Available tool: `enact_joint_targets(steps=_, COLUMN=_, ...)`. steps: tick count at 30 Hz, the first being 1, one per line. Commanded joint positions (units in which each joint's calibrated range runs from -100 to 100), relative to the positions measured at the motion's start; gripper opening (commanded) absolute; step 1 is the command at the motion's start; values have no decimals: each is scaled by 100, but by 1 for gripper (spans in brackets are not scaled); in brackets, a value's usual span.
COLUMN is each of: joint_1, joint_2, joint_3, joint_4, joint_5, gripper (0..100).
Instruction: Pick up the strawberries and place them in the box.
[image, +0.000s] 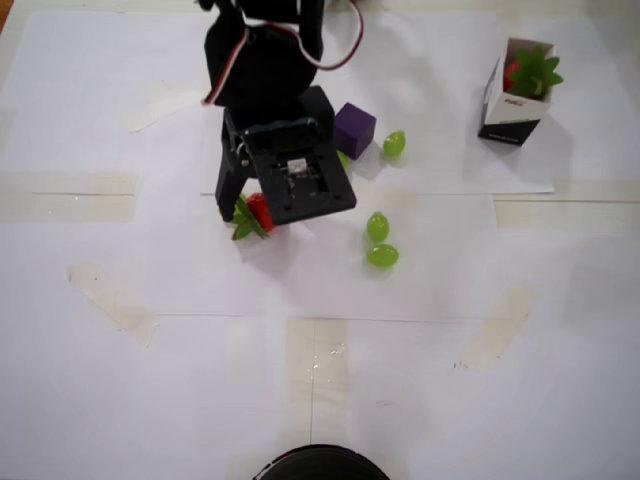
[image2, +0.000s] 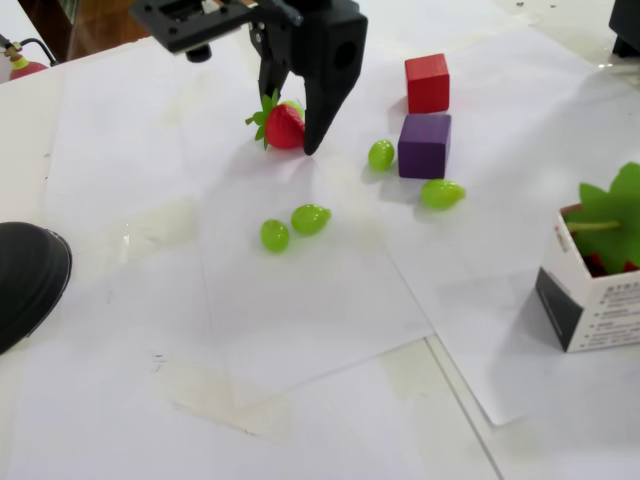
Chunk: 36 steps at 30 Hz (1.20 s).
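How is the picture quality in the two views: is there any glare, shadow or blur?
In the overhead view the light is even and slightly washed out, with a small glare spot on the tape and the strawberry half hidden under the tool. In the fixed view things are sharp; the purple cube and box cast soft shadows.

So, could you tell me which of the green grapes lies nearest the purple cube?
The grape just left of the cube in the fixed view, almost touching it; the grape in front lies slightly farther, the pair well away.
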<state>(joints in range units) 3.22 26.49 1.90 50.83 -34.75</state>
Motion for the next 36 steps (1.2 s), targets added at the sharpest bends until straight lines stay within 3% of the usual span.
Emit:
enact_joint_targets(steps=1, joint_1=-28, joint_2=-138, joint_3=-26, joint_4=-67, joint_5=-107, gripper=24)
enact_joint_targets(steps=21, joint_1=-278, joint_2=-800, joint_3=-263, joint_4=285, joint_5=-68, gripper=15)
enact_joint_targets(steps=29, joint_1=-675, joint_2=-1841, joint_3=-854, joint_4=1543, joint_5=-142, gripper=15)
enact_joint_targets(steps=36, joint_1=-1881, joint_2=-2786, joint_3=-1017, joint_4=2482, joint_5=-493, gripper=15)
